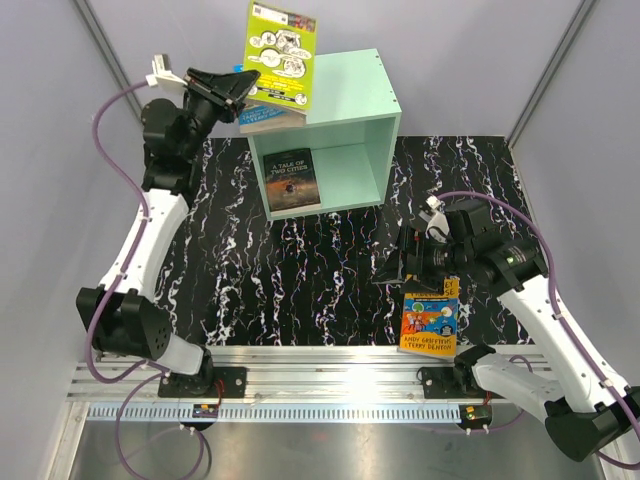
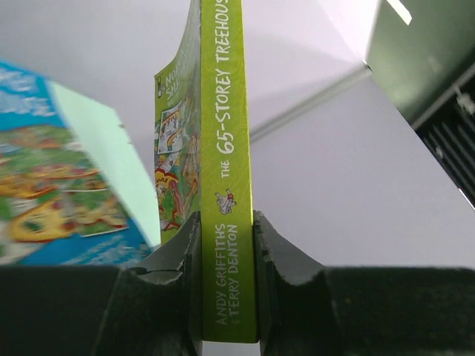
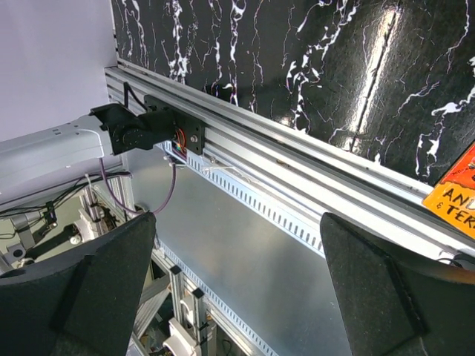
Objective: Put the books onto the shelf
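My left gripper (image 1: 248, 88) is shut on the spine of a lime-green book (image 1: 279, 50) and holds it nearly flat above the left top edge of the mint-green shelf (image 1: 350, 85). The left wrist view shows the gripper (image 2: 228, 252) with both pads tight against the lime-green book (image 2: 226, 148). A blue book (image 1: 262, 120) lies on the shelf top under it, also visible as the blue book (image 2: 44, 193). Inside the shelf stands a dark book (image 1: 292, 180). My right gripper (image 1: 398, 265) hangs open and empty beside an orange-and-blue book (image 1: 430, 322) at the table's front edge.
The black marbled table (image 1: 300, 280) runs to the silver rail (image 1: 330, 375) along the front, which fills the right wrist view as the rail (image 3: 297, 163). The orange book's corner (image 3: 454, 196) shows there. Grey walls stand on both sides.
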You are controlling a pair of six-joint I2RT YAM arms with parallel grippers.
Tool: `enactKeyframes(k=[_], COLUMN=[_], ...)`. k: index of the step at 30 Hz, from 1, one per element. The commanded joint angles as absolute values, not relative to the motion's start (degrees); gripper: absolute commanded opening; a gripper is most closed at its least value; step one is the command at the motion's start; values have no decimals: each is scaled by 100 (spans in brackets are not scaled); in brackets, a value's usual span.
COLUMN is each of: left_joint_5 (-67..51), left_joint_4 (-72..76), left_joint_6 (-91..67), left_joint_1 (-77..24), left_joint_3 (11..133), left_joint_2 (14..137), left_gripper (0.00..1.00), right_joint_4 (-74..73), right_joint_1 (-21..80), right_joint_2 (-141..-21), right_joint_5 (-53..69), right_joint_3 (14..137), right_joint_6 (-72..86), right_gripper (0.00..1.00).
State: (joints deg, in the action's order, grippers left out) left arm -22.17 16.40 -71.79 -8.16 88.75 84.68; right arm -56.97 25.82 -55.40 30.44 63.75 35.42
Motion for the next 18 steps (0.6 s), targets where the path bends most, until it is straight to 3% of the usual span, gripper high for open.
enactKeyframes(k=[1, 18], left_joint_5=[-1266, -897], left_joint_4=[3241, 1653], left_joint_6=[-8059, -7269], left_joint_1=[-782, -791], left_joint_3=[8343, 8499], left_joint_2=[8270, 7972], left_gripper=[0, 0], right_joint_4=[-5766, -5739], right_joint_1=[2584, 2584], right_joint_2=[-5458, -5361], right_joint_5=[2857, 2883], right_joint_3=[6513, 6232], right_joint_6=[3393, 3340], right_gripper=[100, 100])
